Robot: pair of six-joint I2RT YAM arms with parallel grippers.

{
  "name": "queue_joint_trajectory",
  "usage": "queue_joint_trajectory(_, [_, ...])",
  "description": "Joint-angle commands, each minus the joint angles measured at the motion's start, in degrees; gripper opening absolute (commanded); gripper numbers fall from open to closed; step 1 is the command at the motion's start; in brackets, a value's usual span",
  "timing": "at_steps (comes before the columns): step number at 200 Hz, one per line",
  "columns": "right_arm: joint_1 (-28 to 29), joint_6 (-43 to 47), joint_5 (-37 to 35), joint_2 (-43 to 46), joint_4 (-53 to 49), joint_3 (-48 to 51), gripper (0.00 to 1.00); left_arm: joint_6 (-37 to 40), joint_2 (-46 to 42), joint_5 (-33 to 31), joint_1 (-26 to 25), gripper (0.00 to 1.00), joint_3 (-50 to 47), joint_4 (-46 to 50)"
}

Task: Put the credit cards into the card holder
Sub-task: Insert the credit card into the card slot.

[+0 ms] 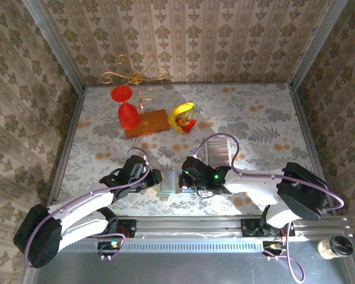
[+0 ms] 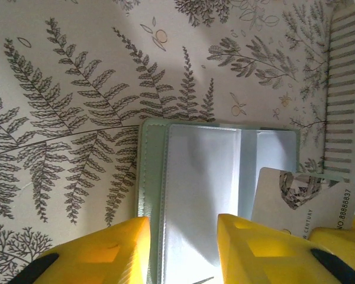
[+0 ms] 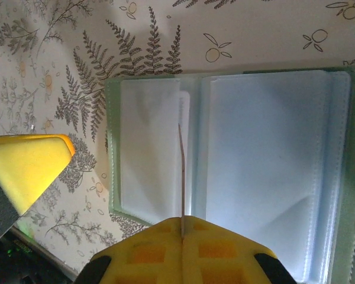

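The card holder [image 1: 168, 184] [image 2: 207, 177] [image 3: 254, 165] lies open on the fern-print table, its bluish-grey inside facing up. My left gripper [image 1: 156, 177] [image 2: 183, 242] is open, one finger off the holder's outer edge and the other over its inside page. My right gripper [image 1: 188, 177] [image 3: 182, 228] is shut on one credit card [image 2: 296, 201] [image 3: 181, 171], held on edge over the holder's middle fold. The remaining credit cards [image 1: 220, 151] [image 2: 343, 89] lie in a ribbed strip behind the right gripper.
A wooden base with a gold wire stand [image 1: 145, 121] and a red ornament [image 1: 126, 112] sits at the back, with a yellow and red object [image 1: 182, 116] beside it. Patterned walls close in three sides. A jar [image 1: 335, 247] stands off the near right corner.
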State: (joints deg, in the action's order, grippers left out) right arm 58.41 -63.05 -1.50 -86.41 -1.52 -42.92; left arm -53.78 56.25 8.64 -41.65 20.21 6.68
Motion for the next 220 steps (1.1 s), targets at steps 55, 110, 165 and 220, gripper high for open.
queue_joint_trajectory(55, [-1.52,-0.91,-3.22,-0.93,5.69,1.51,0.0,2.1,6.18,-1.5,-2.64,0.34,0.49,-0.48])
queue_joint_trajectory(110, [-2.32,-0.64,-4.22,-1.06,6.03,2.81,0.0,2.84,10.62,-1.06,-3.58,0.26,1.5,-1.29])
queue_joint_trajectory(165, [-2.43,-2.38,-2.58,-2.18,9.82,4.04,0.0,2.5,9.78,-1.7,-3.82,0.25,-0.72,-0.92])
queue_joint_trajectory(220, [-2.6,-4.12,-3.29,-0.54,11.9,5.39,0.0,2.08,8.97,-2.1,-3.83,0.21,-1.75,-0.79])
